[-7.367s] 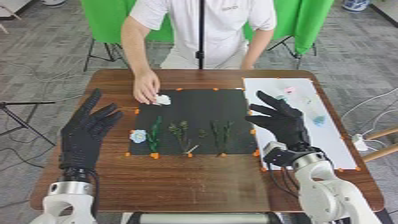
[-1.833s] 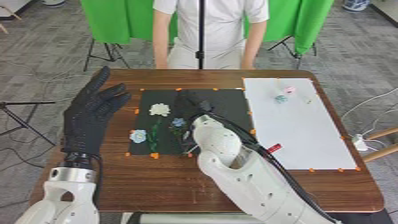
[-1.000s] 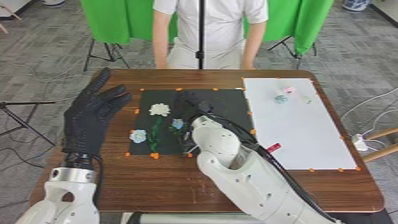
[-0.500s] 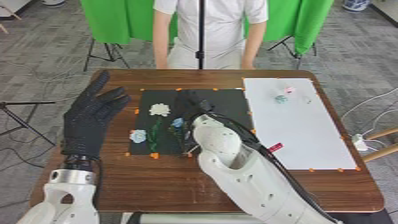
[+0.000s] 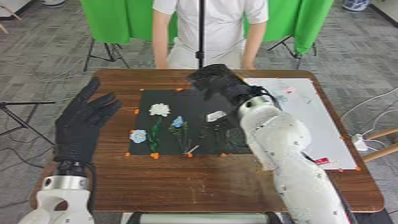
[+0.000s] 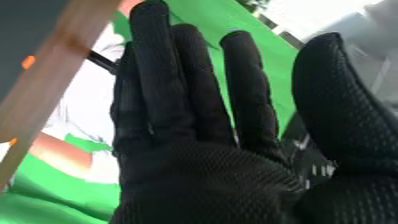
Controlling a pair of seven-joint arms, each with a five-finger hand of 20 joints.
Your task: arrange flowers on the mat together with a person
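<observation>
In the head view, the right hand (image 5: 216, 81) is over the black mat's far right corner and the table's far edge. Its straight fingers hold nothing in the right wrist view, where the hand (image 6: 200, 170) fills the middle. My left hand (image 5: 82, 122) is open left of the black mat (image 5: 191, 100). A white flower (image 5: 159, 109) tops a green stem (image 5: 154, 137); a blue flower (image 5: 178, 121) tops the stems beside it. Another pale blue flower (image 5: 138, 136) lies at the mat's left edge. Close to my right wrist is a white thing (image 5: 216, 116), unclear in kind.
A white sheet (image 5: 320, 135) lies on the table's right side, with a pink flower (image 5: 290, 90) near its far end. My right arm crosses the sheet's left edge. A thin black pole stands beyond the table.
My right hand has moved away and rightward off the mat's middle, clear of the blue flower and stems. Earlier, a person's hand was at the white flower; it has withdrawn. The left hand has shifted slightly.
</observation>
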